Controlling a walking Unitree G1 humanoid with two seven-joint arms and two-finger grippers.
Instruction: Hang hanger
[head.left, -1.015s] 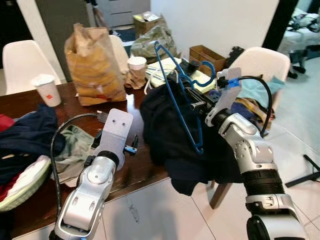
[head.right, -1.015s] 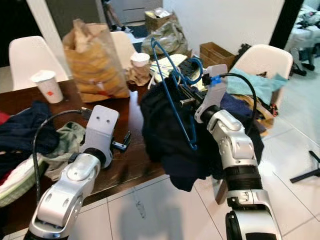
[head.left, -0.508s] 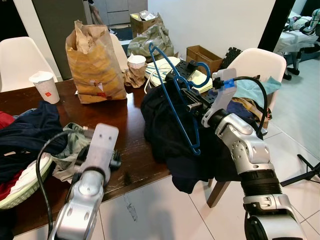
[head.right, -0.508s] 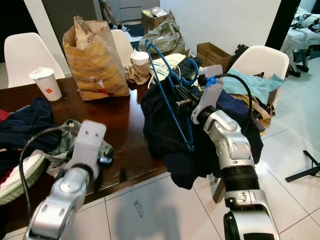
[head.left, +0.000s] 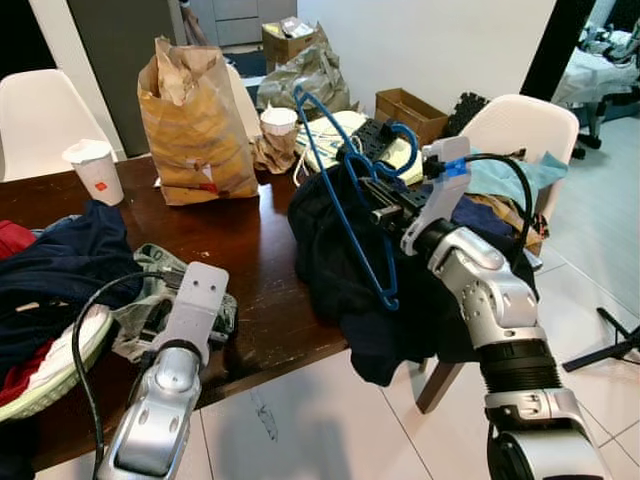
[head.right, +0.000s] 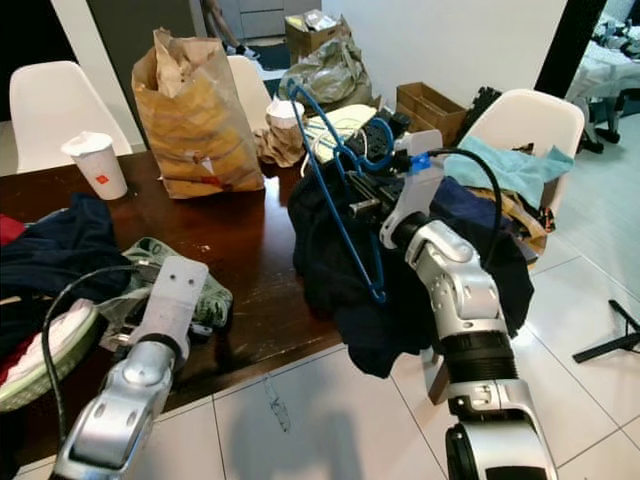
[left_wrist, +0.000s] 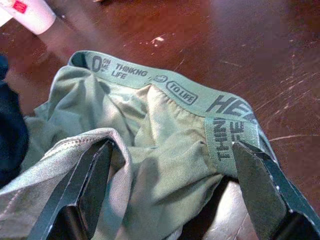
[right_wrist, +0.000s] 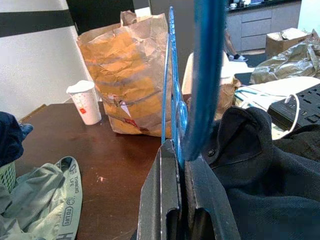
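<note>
My right gripper (right_wrist: 181, 150) is shut on the neck of a blue plastic hanger (head.left: 345, 190), holding it upright over the table's right end. A black garment (head.left: 340, 265) is bunched beneath the hanger and drapes down past the table edge, below my right arm (head.left: 480, 290). The hanger's hook (head.right: 385, 150) curls above the gripper. My left gripper (left_wrist: 172, 147) is open just above a pale green pair of briefs (left_wrist: 165, 125) lying on the dark wooden table (head.left: 250, 230), its fingers on either side of the cloth.
A brown paper bag (head.left: 195, 120) and a paper cup (head.left: 92, 170) stand at the table's back. Dark blue clothes (head.left: 60, 270) and a white basket (head.left: 45, 375) lie at the left. A white chair (head.left: 520, 125) with clothes is beyond the right arm. Tiled floor (head.left: 300, 430) lies in front.
My left arm has dropped and moved to the left, its gripper now low over the green briefs. The right arm still holds the hanger in much the same place.
</note>
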